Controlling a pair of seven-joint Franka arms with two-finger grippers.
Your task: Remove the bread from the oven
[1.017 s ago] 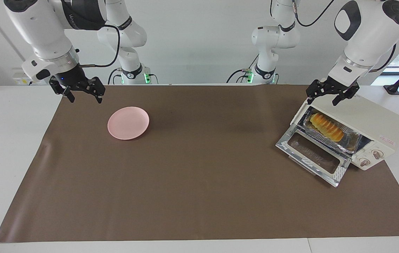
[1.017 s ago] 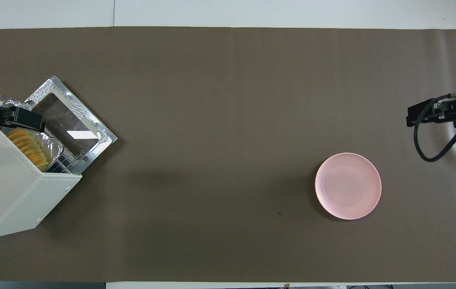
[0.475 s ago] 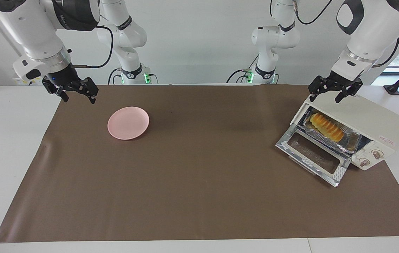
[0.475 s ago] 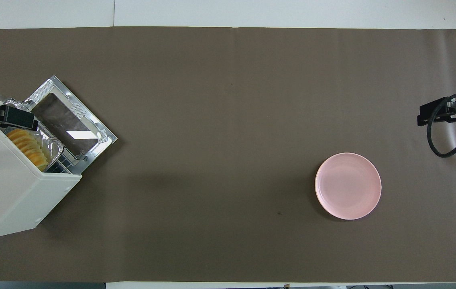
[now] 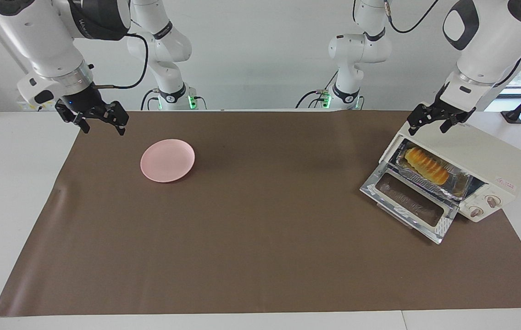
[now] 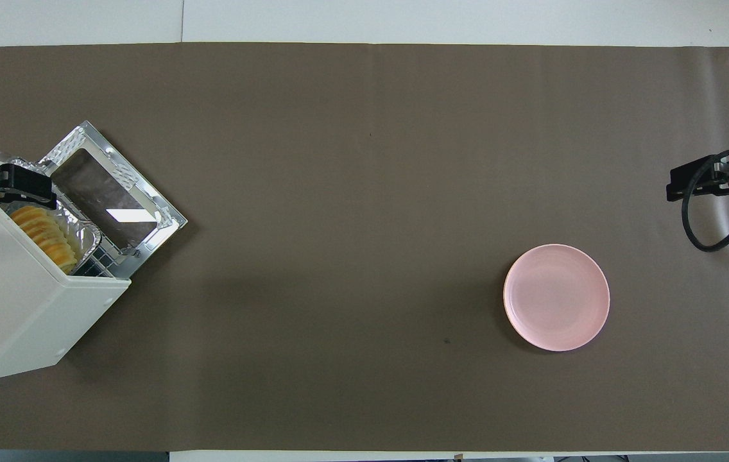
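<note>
Crinkled foil tray (image 5: 430,182); glossy oven (image 5: 476,153)

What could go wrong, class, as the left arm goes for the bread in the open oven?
1. The bread lies in a crinkled foil tray inside the oven; the open left pincer, now over the oven's top, might snag the foil and drag it out.
2. The lowered glass door juts out in front, so a low approach could hit it.
3. The pink plate sits toward the right arm's end, a long carry.
</note>
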